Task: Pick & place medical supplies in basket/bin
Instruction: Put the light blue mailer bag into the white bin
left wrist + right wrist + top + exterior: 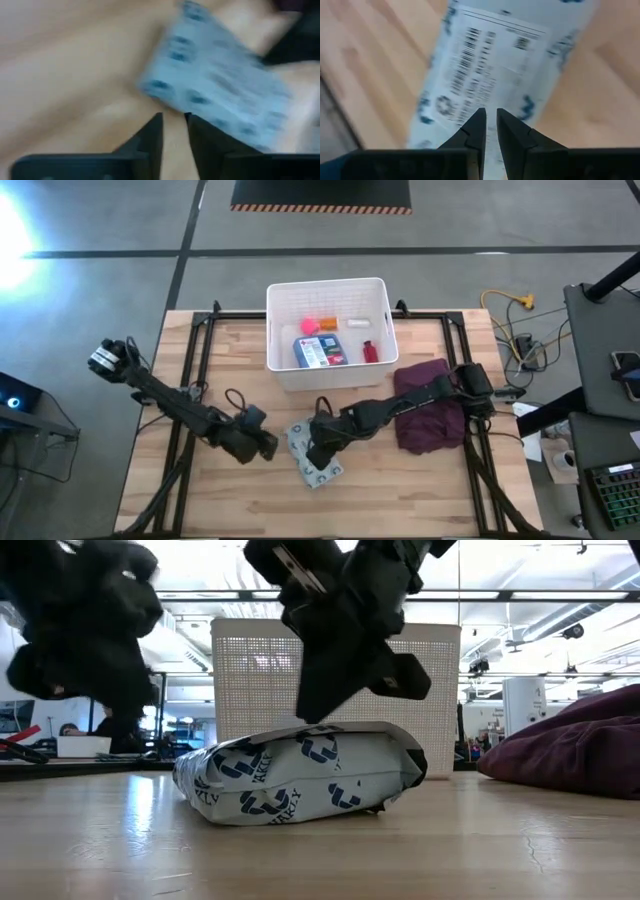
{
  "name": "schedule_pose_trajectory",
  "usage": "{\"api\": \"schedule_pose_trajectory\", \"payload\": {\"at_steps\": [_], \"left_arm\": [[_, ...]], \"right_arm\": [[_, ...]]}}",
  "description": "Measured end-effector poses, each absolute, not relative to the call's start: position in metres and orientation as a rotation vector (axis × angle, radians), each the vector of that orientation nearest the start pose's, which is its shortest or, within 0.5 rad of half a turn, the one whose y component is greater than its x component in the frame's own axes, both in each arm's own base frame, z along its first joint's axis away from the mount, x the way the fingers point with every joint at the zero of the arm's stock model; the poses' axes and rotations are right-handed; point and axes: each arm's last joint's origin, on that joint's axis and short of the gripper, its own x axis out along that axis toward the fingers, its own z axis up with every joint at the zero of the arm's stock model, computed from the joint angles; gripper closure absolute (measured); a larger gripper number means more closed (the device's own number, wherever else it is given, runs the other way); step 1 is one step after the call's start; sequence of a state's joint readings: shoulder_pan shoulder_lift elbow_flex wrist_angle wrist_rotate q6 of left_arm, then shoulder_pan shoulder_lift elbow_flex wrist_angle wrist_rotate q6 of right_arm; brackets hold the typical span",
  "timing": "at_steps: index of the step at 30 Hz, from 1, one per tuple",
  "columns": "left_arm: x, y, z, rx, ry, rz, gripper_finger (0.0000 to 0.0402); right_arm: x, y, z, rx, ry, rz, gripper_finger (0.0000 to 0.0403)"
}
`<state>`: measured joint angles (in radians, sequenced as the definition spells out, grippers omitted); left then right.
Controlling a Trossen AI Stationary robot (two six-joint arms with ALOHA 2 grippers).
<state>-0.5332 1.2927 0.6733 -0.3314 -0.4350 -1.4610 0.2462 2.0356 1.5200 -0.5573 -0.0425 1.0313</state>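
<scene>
Several supplies are already binned in the basket point(327, 292); one pack point(312, 452) is left on the counter point(420, 490), right gripper point(322, 448) nearly closed above it, ungripped; left gripper point(268, 445) likewise narrowed

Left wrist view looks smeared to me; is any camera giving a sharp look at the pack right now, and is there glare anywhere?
Left wrist view: heavy motion blur, the pack only a smear. Right wrist view: softer blur, barcode visible but not readable. Low view: sharpest, pack's printed pattern crisp, the arms dark against bright ceiling lights. High view: clear overall, with a window glare patch on the floor at the far left.
</scene>
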Motion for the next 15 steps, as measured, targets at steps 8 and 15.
{"api": "schedule_pose_trajectory", "payload": {"at_steps": [8, 15], "left_arm": [[0.215, -0.118, 0.182, -1.004, 0.655, 0.427, 0.0399], [0.227, -0.129, 0.174, -1.061, 0.702, 0.364, 0.0401]], "right_arm": [[0.394, 0.094, 0.179, 0.584, 1.177, -0.563, 0.0364], [0.394, 0.09, 0.156, 0.626, 1.242, -0.541, 0.0364]]}}
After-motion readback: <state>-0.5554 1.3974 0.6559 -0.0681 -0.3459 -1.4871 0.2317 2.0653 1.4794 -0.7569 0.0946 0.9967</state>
